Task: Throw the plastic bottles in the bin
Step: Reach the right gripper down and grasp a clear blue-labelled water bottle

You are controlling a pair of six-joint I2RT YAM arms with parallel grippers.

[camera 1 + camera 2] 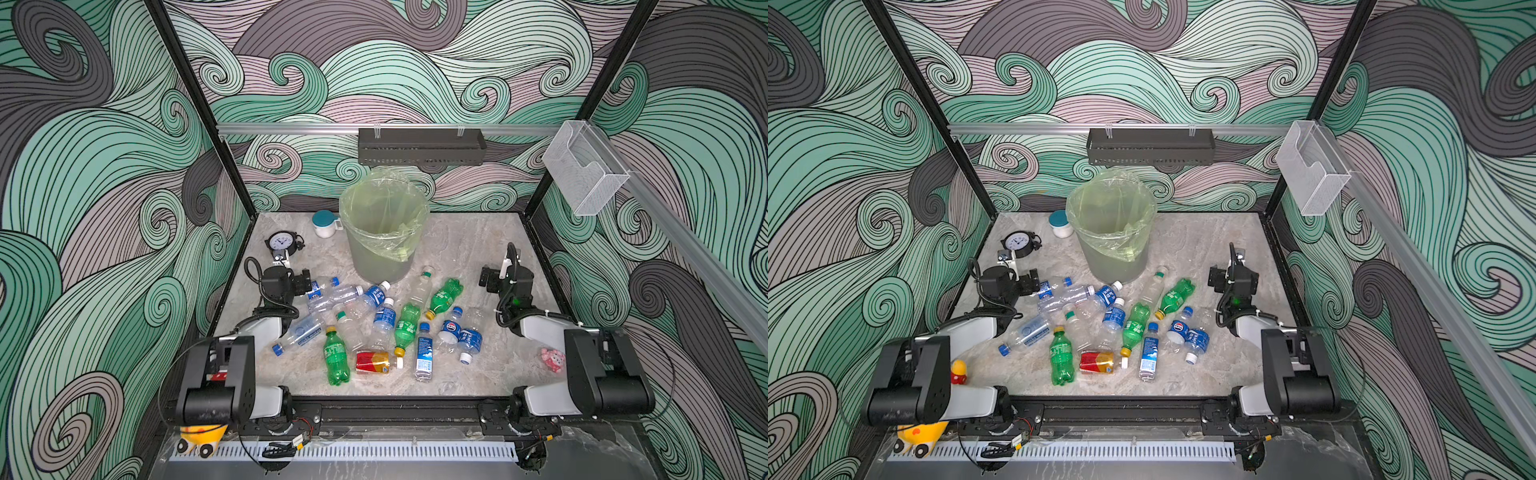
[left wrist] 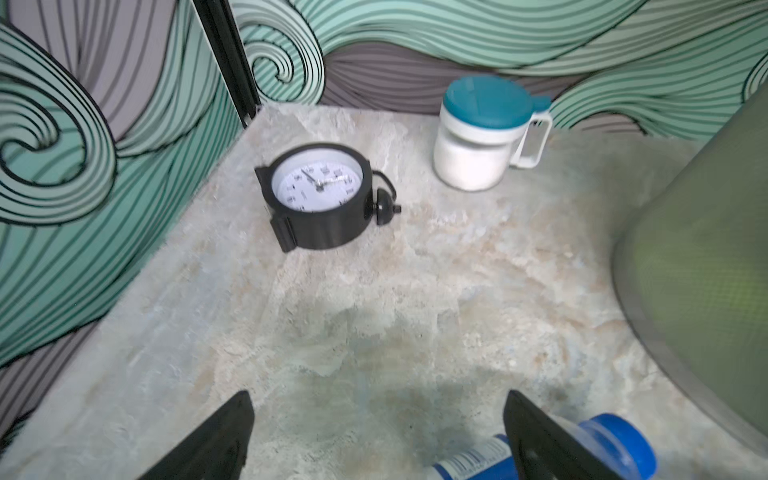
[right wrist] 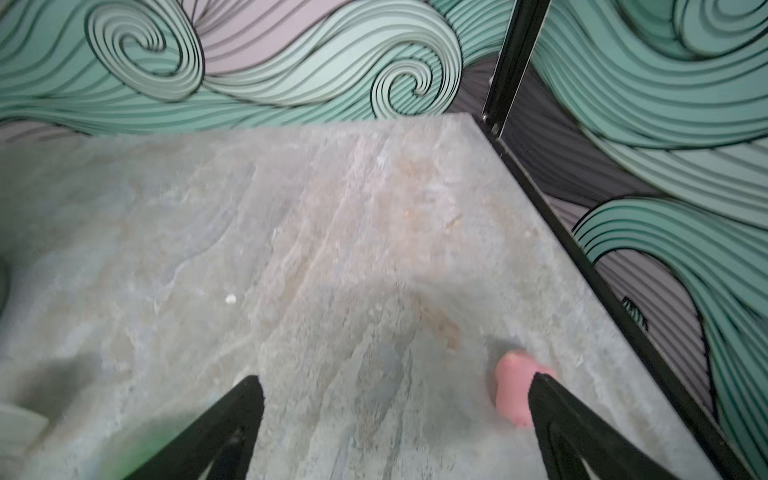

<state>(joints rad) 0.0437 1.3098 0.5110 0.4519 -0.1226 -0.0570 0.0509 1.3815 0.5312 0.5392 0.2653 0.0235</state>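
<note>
Plastic bottles point(image 1: 407, 324) lie scattered; left end effector point(image 2: 378, 397) and right end effector point(image 3: 397, 378) spread empty.

Bottles point(image 1: 336, 357) before seemingly empty bin point(image 1: 376, 259)

- Green bottles point(image 1: 336, 358) with yellow caps: three, lying on the bench point(image 1: 478, 232).
- Red-and-yellow labelled bottle point(image 1: 373, 362): one, near middle.
- Clear bottles point(image 1: 424, 353), most with blue labels: about ten in the pile; they overlap, so the exact number is unclear.
- Bin point(image 1: 376, 266) with a yellow-green bag: one, far middle.
- White jar point(image 1: 325, 226) with teal lid: one, just left of the bin.
- Black clock point(image 1: 281, 242): one, far left.
- Pink toy point(image 1: 552, 359): one, near right.
- Yellow toys point(image 1: 919, 432): two, near left.
- Dark shelf point(image 1: 422, 145) on the far wall: one.
- Clear box point(image 1: 582, 174) on the right wall: one.
</note>
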